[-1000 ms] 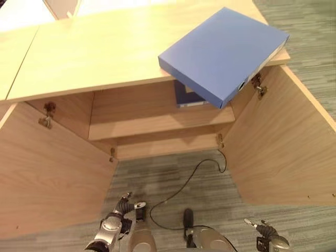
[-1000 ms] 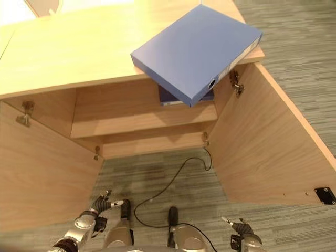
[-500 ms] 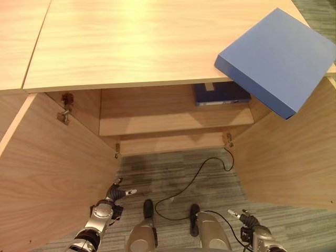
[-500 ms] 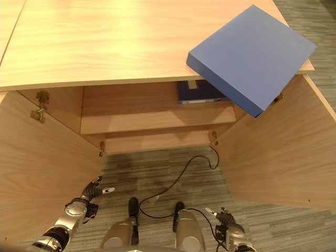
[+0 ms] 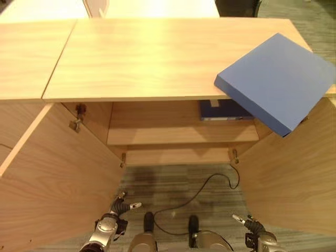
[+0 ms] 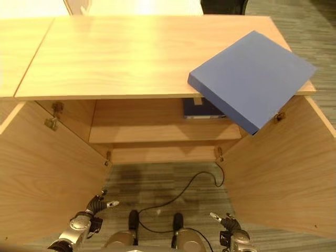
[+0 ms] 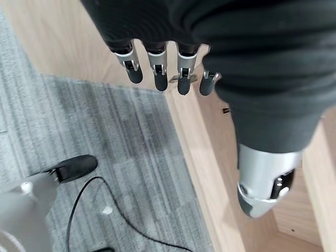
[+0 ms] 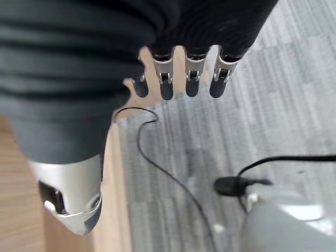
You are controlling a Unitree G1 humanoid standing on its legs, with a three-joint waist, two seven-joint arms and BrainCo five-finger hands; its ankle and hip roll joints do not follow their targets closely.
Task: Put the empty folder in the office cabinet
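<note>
The blue folder (image 5: 278, 79) lies at the right of the frame on the cabinet top (image 5: 157, 58), turned askew, with one corner jutting out past the front edge above the open right door (image 5: 294, 184). Neither robot hand is on it: the left robot hand (image 5: 113, 223) hangs low at the lower left beside the open left door (image 5: 47, 184), and the right robot hand (image 5: 257, 236) low at the lower right, both over the grey carpet (image 5: 178, 184). In the wrist views each has its fingers (image 7: 157, 68) straight and spread, holding nothing. So the step in hand looks like the very start, before any reach. Inside the cabinet a shelf (image 5: 178, 134) runs across, and another dark blue folder (image 5: 223, 111) already lies at its right end under the overhanging corner. The next move, as I judge it, calls for raising a hand to the overhanging corner, taking hold there, then lowering the folder and sliding it flat onto the free left part of the shelf.
</note>
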